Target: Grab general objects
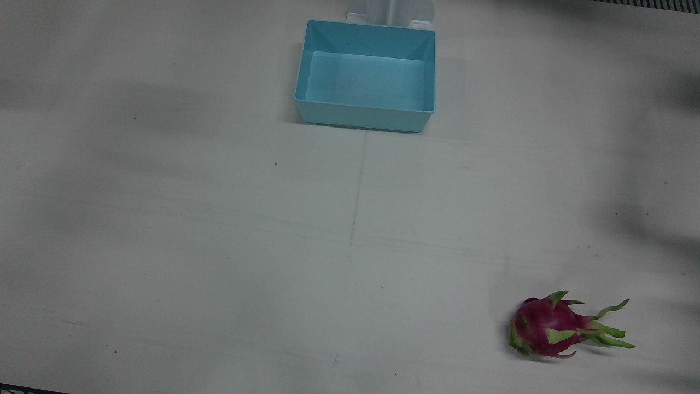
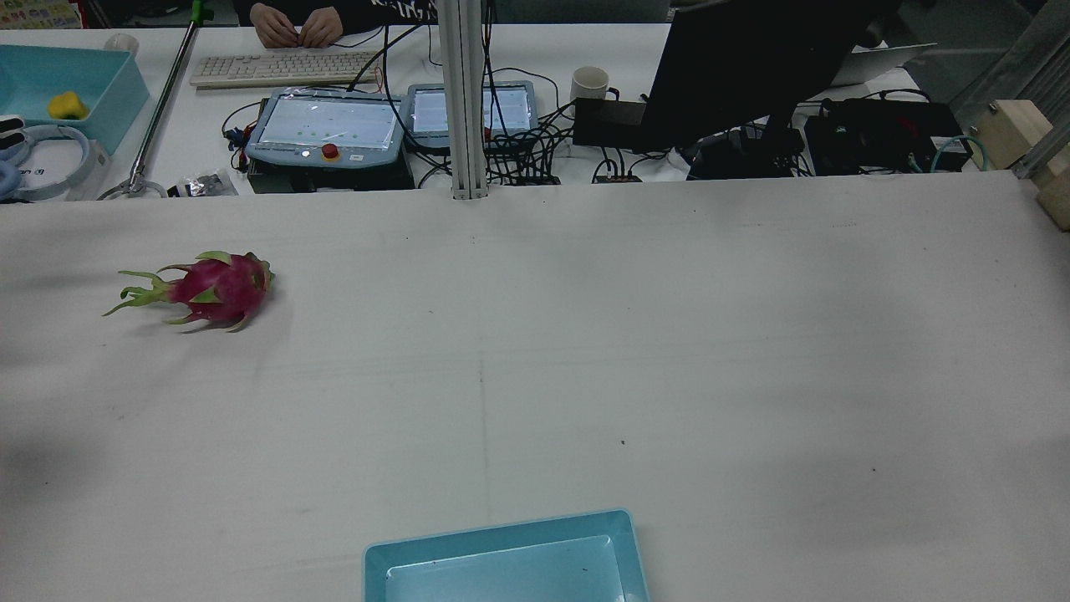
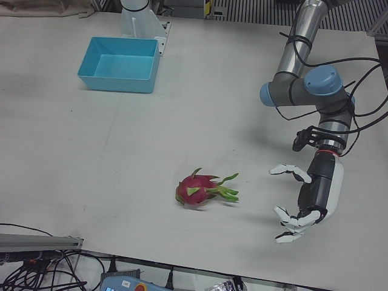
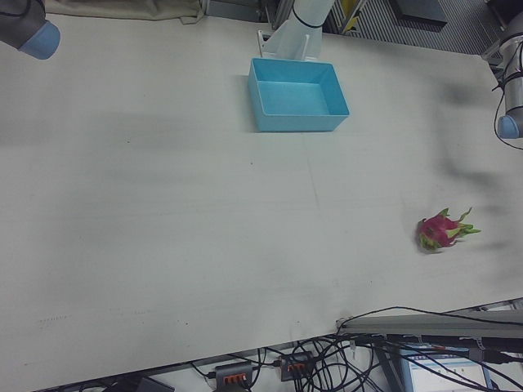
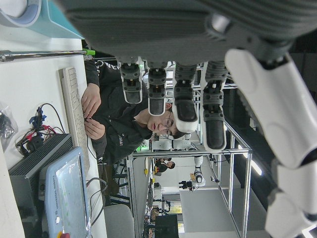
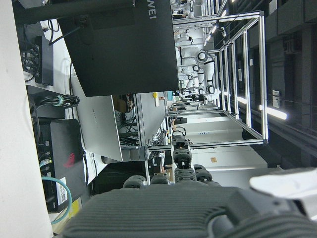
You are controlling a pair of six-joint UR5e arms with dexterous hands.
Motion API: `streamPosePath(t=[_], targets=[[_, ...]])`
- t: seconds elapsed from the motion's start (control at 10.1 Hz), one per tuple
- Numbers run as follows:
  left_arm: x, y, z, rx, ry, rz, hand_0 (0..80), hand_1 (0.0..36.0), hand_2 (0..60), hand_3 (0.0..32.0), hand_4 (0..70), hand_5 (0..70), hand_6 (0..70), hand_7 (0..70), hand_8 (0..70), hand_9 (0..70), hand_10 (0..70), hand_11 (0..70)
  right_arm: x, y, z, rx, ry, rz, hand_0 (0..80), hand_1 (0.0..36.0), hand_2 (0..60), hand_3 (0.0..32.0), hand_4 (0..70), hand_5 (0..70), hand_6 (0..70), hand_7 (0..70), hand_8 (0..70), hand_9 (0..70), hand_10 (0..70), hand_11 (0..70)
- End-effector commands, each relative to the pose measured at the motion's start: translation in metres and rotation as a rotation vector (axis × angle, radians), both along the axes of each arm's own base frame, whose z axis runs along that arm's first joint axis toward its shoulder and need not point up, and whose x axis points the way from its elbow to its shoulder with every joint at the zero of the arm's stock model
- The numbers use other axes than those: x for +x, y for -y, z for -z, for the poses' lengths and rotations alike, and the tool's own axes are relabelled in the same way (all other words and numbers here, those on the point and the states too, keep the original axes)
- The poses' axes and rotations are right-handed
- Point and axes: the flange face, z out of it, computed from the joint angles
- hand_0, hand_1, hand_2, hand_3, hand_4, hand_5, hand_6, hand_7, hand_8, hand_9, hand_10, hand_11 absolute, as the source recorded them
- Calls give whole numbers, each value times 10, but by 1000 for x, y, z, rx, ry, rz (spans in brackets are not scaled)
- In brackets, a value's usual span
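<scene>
Pale blue plastic formed the open bin [image 1: 365, 115], which stood on the white bench [image 1: 219, 230] at the robot's edge, just in front of a pedestal base; its floor was bare and it contained no object, as the front, left-front [image 3: 119, 79] and right-front [image 4: 296, 118] views agreed. In the rear view only the far rim of the bin [image 2: 501, 535] entered the lower border.

The dragon fruit [image 1: 552, 326], magenta with green scales, lay on its side on the bench, well apart from the bin, on the left arm's half near the operators' edge. In the rear view the dragon fruit [image 2: 209, 287] lay with its long green tips pointing toward that view's left.

The left robot hand [image 3: 306, 200] hung at the end of the left arm [image 3: 315, 91] beside the fruit [image 3: 203, 189], near it but not touching, fingers [image 3: 290, 171] spread wide and holding nothing. The left hand view showed its fingers [image 5: 181, 101] extended against the background of the operators' desk.

The right robot hand [image 6: 198, 208] appeared only in its own view, as a dark ribbed body with fingers [image 6: 181, 163] partly showing; whether it was spread or closed could not be told.

A second blue bin [image 2: 63, 88] on the operators' desk held a yellow object [image 2: 68, 105].
</scene>
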Motion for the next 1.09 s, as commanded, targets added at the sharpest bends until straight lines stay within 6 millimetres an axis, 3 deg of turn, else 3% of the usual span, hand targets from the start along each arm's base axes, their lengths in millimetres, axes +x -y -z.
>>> streamPosePath(t=[0.0, 0.1, 0.2, 0.3, 0.4, 0.5, 0.6, 0.69, 0.79, 0.89, 0.99], targets=[[0, 3, 5, 30, -9, 2, 662, 303, 253, 0, 339, 385, 363, 625, 136, 229, 25, 55, -1, 0, 0, 0, 0, 2, 0, 0, 0, 0, 0, 0, 0, 0, 0, 0, 0, 0], [1, 4, 7, 50, -15, 2, 692, 326, 251, 0, 289, 355, 257, 519, 49, 109, 0, 0, 0, 0, 0, 0, 0, 0, 0, 0, 0, 0, 0, 0, 0, 0, 0, 0, 0, 0], [0, 5, 6, 77, -26, 5, 766, 356, 232, 0, 181, 331, 131, 310, 16, 48, 0, 0, 0, 0, 0, 0, 0, 0, 0, 0, 0, 0, 0, 0, 0, 0, 0, 0, 0, 0], [-4, 7, 8, 106, -36, 14, 753, 356, 202, 0, 54, 274, 57, 146, 2, 15, 0, 0, 0, 0, 0, 0, 0, 0, 0, 0, 0, 0, 0, 0, 0, 0, 0, 0, 0, 0], [-1, 7, 9, 122, -43, 9, 712, 344, 181, 12, 0, 198, 14, 95, 15, 5, 0, 0, 0, 0, -1, -1, 0, 0, 0, 0, 0, 0, 0, 0, 0, 0, 0, 0, 0, 0], [-2, 8, 15, 137, -47, 11, 795, 360, 252, 218, 0, 138, 29, 178, 40, 21, 1, 15, 0, 0, -1, -1, 0, -1, 0, 0, 0, 0, 0, 0, 0, 0, 0, 0, 0, 0], [-2, 8, 18, 146, -48, 10, 788, 351, 276, 22, 52, 212, 211, 439, 192, 119, 85, 156, 0, 0, -1, -1, 0, -1, 0, 0, 0, 0, 0, 0, 0, 0, 0, 0, 0, 0], [1, 6, 17, 157, -41, 10, 636, 242, 244, 0, 334, 359, 551, 700, 451, 460, 224, 341, -1, 0, -1, -1, 0, 0, 0, 0, 0, 0, 0, 0, 0, 0, 0, 0, 0, 0], [-1, 7, 31, 200, 21, 32, 583, 153, 180, 0, 503, 443, 700, 700, 586, 632, 350, 501, 0, 0, 0, 0, 0, -1, 0, 0, 0, 0, 0, 0, 0, 0, 0, 0, 0, 0], [-6, -10, 40, 238, 80, 56, 575, 117, 196, 0, 647, 502, 700, 700, 689, 700, 567, 700, -1, 0, 0, 0, 0, 2, 0, 0, 0, 0, 0, 0, 0, 0, 0, 0, 0, 0], [-14, -35, 56, 295, 175, 92, 586, 130, 204, 0, 667, 443, 700, 700, 631, 700, 603, 700, 0, 0, 0, 0, 0, 0, 0, 0, 0, 0, 0, 0, 0, 0, 0, 0, 0, 0]])
